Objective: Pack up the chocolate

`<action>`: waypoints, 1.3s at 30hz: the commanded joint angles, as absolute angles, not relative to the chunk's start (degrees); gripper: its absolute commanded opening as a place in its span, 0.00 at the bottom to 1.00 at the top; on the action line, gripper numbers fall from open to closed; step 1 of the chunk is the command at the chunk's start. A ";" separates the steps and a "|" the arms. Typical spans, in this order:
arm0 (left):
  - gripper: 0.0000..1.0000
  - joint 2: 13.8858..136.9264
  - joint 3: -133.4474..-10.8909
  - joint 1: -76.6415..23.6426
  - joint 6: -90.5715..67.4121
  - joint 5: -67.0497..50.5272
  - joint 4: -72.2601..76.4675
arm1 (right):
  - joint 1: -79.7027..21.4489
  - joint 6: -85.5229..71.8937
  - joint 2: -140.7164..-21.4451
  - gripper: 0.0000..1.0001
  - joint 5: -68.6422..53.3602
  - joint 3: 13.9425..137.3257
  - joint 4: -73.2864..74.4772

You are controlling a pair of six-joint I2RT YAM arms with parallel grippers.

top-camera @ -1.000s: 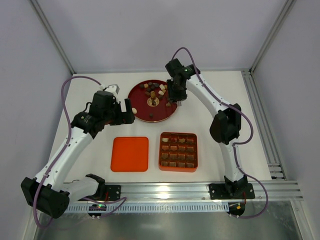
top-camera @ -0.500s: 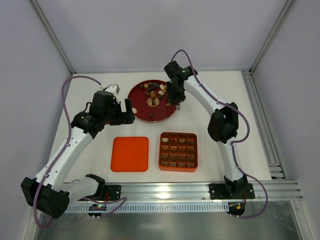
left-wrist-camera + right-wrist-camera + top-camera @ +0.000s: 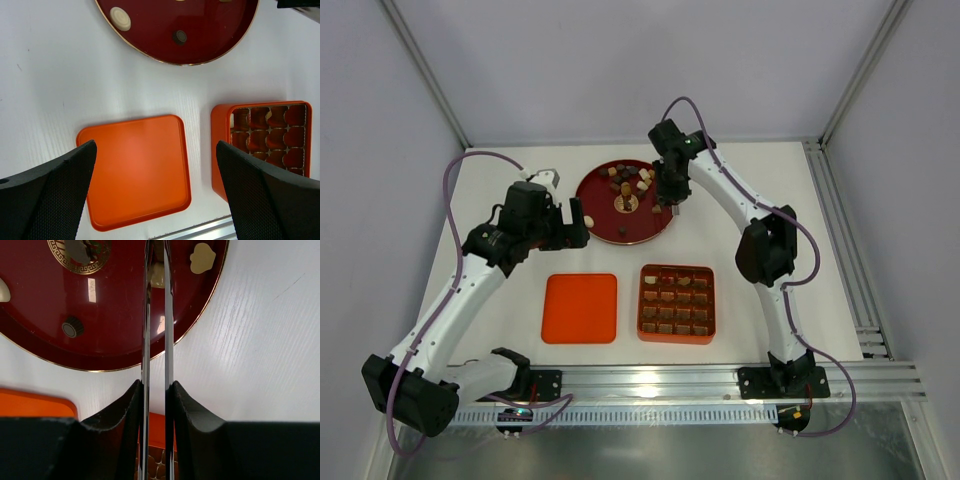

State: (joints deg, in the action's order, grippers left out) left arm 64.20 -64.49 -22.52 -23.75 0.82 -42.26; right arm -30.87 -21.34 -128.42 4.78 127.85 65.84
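One each: plate [image 3: 640, 229], box [image 3: 641, 305], lid [image 3: 580, 308], tweezers [image 3: 168, 340]

Right hand [image 3: 672, 203] blocking plate [image 3: 605, 226] on right, apparently

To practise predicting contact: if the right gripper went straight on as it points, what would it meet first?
The tweezers in the right gripper would probably meet the cream chocolate between their tips, then the plate.

White table [image 3: 835, 300] — on it a red plate [image 3: 620, 232], orange lid [image 3: 580, 308], gridded orange box [image 3: 677, 339].
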 commanded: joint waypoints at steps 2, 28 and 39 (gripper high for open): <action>1.00 63.02 -65.92 -22.59 -23.38 1.05 -41.92 | -30.76 -21.09 -124.90 0.26 4.75 131.48 65.56; 1.00 61.44 -65.13 -22.59 -23.99 0.79 -42.19 | -33.04 -21.44 -99.42 0.24 4.66 110.58 66.44; 1.00 61.26 -64.42 -22.59 -24.26 0.26 -42.10 | -34.80 -26.44 -70.53 0.24 4.66 81.58 65.65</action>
State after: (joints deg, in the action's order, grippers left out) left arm 62.46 -64.38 -22.52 -23.83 0.80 -42.30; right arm -34.57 -23.42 -78.06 4.71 86.02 66.22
